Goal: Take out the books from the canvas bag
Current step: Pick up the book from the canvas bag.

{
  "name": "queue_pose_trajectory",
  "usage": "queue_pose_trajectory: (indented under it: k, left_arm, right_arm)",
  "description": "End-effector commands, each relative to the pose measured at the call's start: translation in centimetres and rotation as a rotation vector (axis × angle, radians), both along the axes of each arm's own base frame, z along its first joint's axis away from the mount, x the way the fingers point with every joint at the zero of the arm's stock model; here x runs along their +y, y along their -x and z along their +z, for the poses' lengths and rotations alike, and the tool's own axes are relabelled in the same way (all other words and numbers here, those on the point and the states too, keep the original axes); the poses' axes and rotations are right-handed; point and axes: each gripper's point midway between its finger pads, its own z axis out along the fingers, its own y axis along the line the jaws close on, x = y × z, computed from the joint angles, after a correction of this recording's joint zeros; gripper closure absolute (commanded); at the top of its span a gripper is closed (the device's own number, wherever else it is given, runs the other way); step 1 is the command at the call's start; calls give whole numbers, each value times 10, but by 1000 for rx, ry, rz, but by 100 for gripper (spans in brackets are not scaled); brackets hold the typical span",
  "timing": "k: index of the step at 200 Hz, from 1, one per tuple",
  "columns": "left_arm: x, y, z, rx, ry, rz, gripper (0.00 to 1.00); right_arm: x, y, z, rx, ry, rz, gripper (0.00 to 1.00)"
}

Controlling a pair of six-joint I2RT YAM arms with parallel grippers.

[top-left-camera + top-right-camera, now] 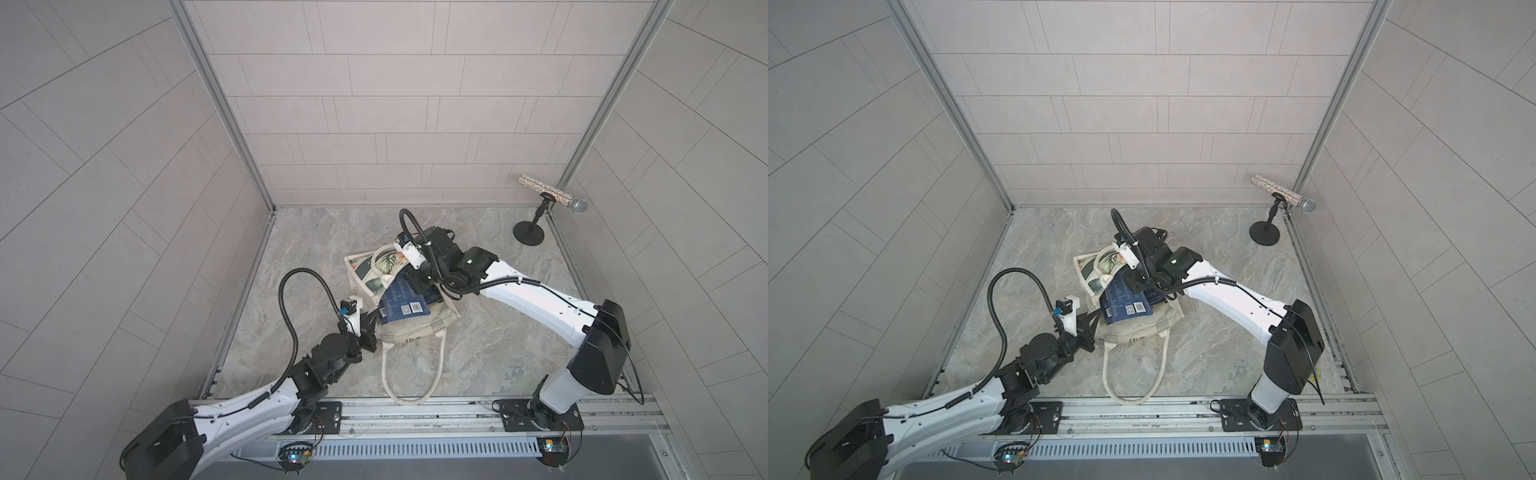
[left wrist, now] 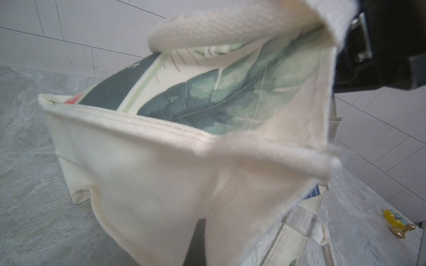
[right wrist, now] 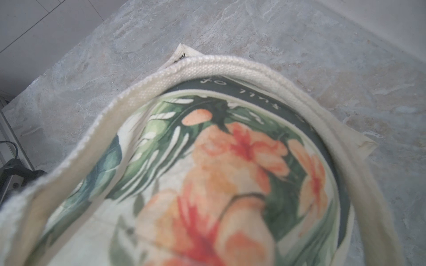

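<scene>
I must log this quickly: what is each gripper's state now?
Left gripper: closed on the rim of the canvas bag.
Right gripper: closed; what it holds cannot be told.

The white-and-black left arm (image 1: 249,405) reaches from near left toward centre. Its black parallel left gripper (image 1: 371,328) is closed on the edge of the cream canvas bag (image 1: 415,332). The white-and-black right arm (image 1: 536,297) extends from near right with its wrist pitched down and the right gripper (image 1: 417,279) closed.

On the dark green band of the canvas bag (image 3: 230,85), pale upside-down lettering is seen: "of" and a partial "ULL". The white text lines and barcode sticker (image 1: 410,308) on the top navy book (image 1: 395,296) cannot be read.
</scene>
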Motion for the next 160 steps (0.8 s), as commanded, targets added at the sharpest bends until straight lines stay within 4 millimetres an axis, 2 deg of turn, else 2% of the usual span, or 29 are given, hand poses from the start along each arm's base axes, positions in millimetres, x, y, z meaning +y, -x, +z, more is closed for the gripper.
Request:
queue_pose_trajectory:
  k: [1, 17, 46, 50, 83, 94, 123, 141, 160]
  left_arm:
    - [-8, -1, 19, -26, 45, -23, 100]
    - [-7, -2, 21, -24, 52, -11, 100]
    - [-8, -3, 23, -24, 62, -10, 100]
    - [-9, -3, 16, -7, 43, -11, 100]
    - [-10, -3, 13, 1, 34, -14, 100]
    - [-9, -4, 13, -1, 34, -11, 100]
    - [-8, -4, 15, -6, 38, -3, 100]
    - [-8, -3, 15, -4, 39, -6, 100]
    - [-9, -4, 14, -2, 35, -8, 100]
  right_arm:
    - [-1, 28, 15, -56, 16, 87, 100]
    - [-4, 48, 16, -47, -48, 122, 100]
    - [-17, 76, 33, -60, -109, 199, 100]
    - [-18, 79, 37, -64, -117, 213, 100]
    - [-23, 98, 84, -135, -295, 270, 100]
    - [-31, 95, 104, -177, -354, 230, 100]
    - [-76, 70, 160, -287, -591, 9, 100]
    - [-119, 61, 195, -382, -718, -152, 100]
    - [-168, 50, 211, -484, -756, -383, 100]
